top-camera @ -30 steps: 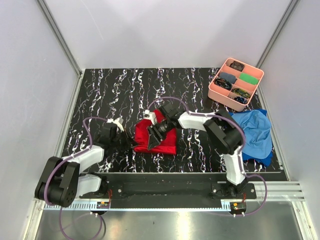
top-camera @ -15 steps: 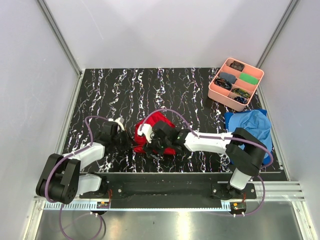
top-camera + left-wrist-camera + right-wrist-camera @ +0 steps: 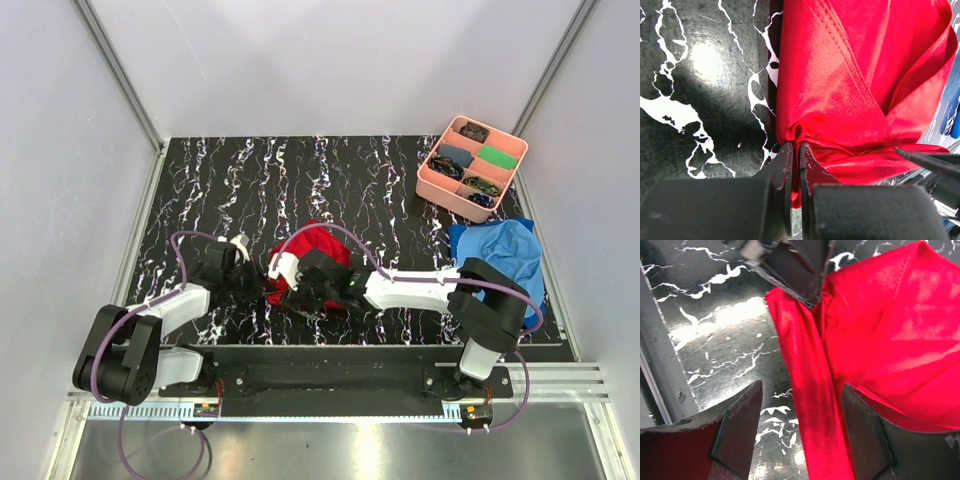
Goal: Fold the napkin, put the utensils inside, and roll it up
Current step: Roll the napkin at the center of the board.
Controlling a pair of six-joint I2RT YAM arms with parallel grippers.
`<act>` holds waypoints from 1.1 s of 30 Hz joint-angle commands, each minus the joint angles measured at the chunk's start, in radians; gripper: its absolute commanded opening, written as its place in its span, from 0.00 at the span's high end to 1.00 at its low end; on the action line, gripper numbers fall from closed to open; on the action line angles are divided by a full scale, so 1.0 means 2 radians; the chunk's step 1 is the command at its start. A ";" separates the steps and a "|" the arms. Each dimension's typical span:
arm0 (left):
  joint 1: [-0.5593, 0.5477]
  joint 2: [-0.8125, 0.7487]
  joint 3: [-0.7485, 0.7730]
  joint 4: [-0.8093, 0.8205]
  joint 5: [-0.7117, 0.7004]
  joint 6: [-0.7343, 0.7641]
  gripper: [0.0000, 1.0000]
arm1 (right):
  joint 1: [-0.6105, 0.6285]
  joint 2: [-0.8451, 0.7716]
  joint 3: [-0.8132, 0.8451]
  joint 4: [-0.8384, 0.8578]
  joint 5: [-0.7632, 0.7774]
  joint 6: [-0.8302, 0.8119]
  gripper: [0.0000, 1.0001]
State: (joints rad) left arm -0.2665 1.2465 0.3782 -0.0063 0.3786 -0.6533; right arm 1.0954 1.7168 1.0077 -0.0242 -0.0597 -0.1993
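The red napkin (image 3: 320,246) lies bunched in loose folds at the table's near middle. My left gripper (image 3: 263,287) is at its left edge, shut on a pinched corner of the napkin (image 3: 850,75); the cloth shows between the left gripper's (image 3: 795,148) closed jaws. My right gripper (image 3: 300,296) hangs over the napkin's near-left edge, open. Its jaws (image 3: 802,390) straddle a long fold of the napkin (image 3: 880,330) without touching it. The left gripper's fingers (image 3: 800,270) show at the top of the right wrist view. The utensils are out of view.
A pink tray (image 3: 430,182) with dark small items stands at the back right. A blue cloth (image 3: 505,262) lies crumpled at the right edge. A metal rail (image 3: 660,365) runs along the table's near edge, close to my right gripper.
My right gripper stayed over the napkin and opened wider. The napkin stayed in loose folds. The left gripper kept its grip.
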 commanded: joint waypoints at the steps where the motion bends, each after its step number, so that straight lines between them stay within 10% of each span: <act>1: 0.000 0.010 0.005 -0.024 -0.004 0.014 1.00 | 0.027 -0.010 0.029 -0.001 0.015 -0.017 0.27; 33: 0.000 0.007 0.006 -0.026 0.001 0.016 1.00 | 0.042 0.034 0.031 -0.002 0.083 -0.054 0.29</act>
State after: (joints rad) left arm -0.2668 1.2472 0.3794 -0.0067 0.3820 -0.6518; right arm 1.1858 1.8179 1.0397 -0.0463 0.0814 -0.2741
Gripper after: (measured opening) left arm 0.031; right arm 0.716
